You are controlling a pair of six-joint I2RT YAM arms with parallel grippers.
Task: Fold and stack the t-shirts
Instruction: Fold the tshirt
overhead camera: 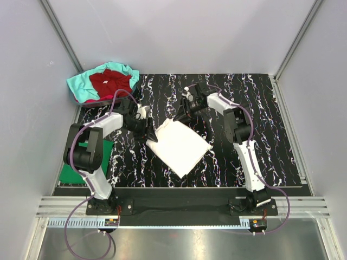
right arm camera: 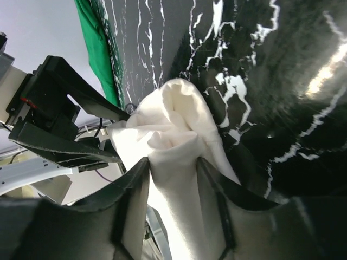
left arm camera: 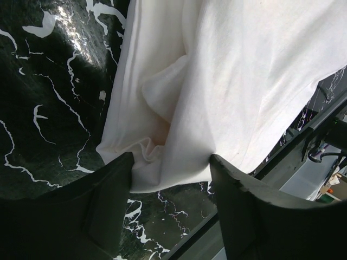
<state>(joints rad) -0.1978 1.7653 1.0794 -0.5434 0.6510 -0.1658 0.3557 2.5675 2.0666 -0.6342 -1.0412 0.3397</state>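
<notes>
Top view: white t-shirt [overhead camera: 181, 145], folded, lies mid-table [overhead camera: 260, 135]. Left gripper [overhead camera: 147, 131] at its left corner, right gripper [overhead camera: 181, 112] at its far corner. Teal t-shirt [overhead camera: 78, 86] and dark red t-shirt [overhead camera: 111, 81] heaped far left. Green t-shirt [overhead camera: 73, 170] near left.
Left wrist: cloth edge fills the gap between the fingers; can't tell if gripped.
Right wrist: fingers closing around a bunched corner of white cloth.
</notes>
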